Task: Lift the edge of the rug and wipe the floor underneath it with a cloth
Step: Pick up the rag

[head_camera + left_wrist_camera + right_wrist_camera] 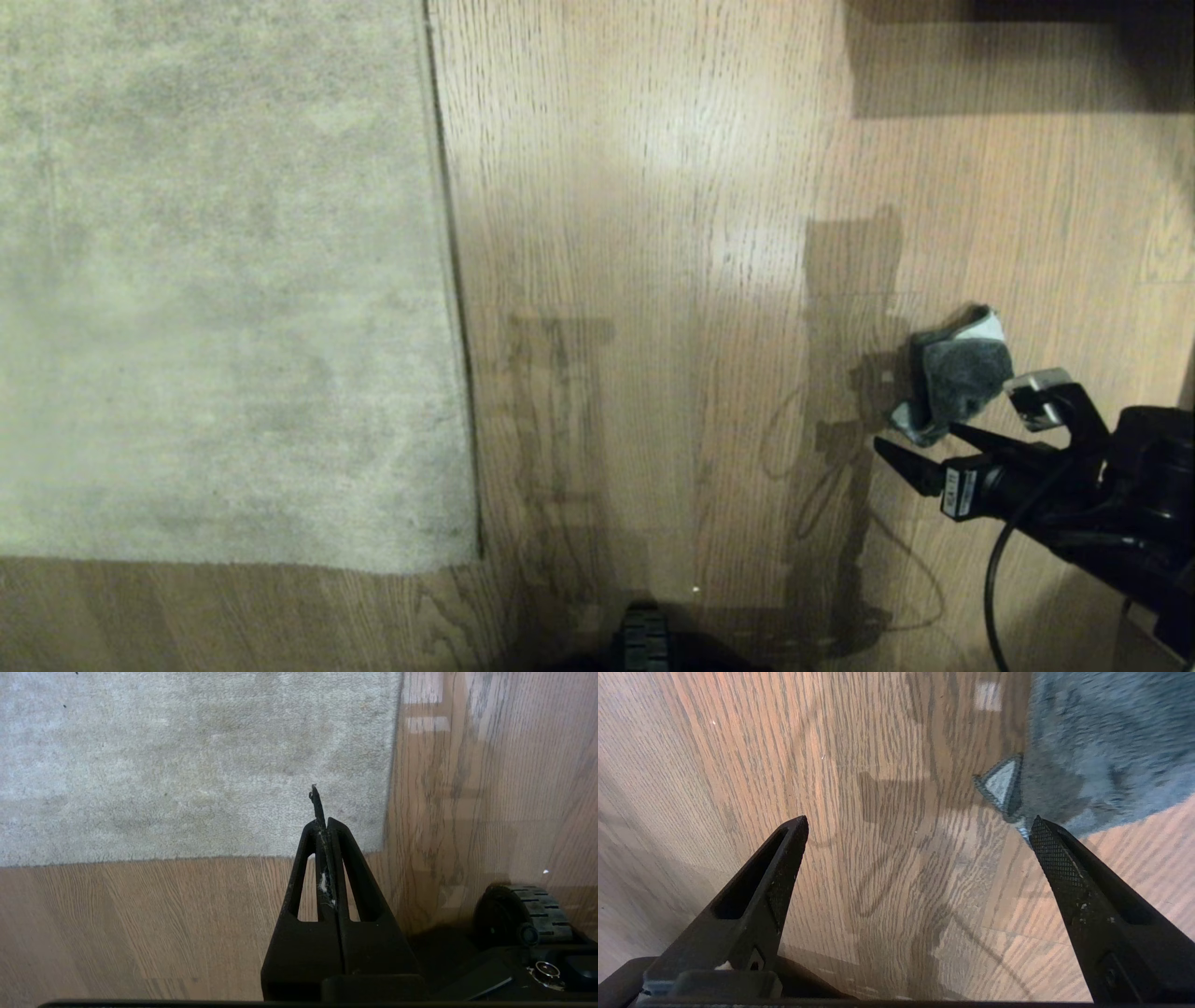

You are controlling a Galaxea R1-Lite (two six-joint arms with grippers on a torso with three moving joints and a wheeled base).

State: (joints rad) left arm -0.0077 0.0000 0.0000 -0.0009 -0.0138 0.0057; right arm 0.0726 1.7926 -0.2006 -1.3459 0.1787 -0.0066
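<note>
The pale grey-beige rug lies flat on the left, and the rug edge point(457, 327) runs straight down to a corner point(474, 558). Light brown wood floor point(653, 187) fills the middle and right. The dark grey cloth point(962, 373) lies crumpled on the floor at the right. My right gripper point(917, 437) hovers just in front of it, open and empty. In the right wrist view its jaws point(919, 821) stand wide over bare floor, one fingertip point(1038, 826) beside the cloth point(1101, 742). My left gripper point(323, 823) is shut and empty, above the rug corner point(385, 851).
A dark shadowed band point(1027, 56) crosses the far right of the floor. A wheel of my base point(644, 639) shows at the near edge, also in the left wrist view as a wheel point(523, 914). Arm shadows fall across the planks between rug and cloth.
</note>
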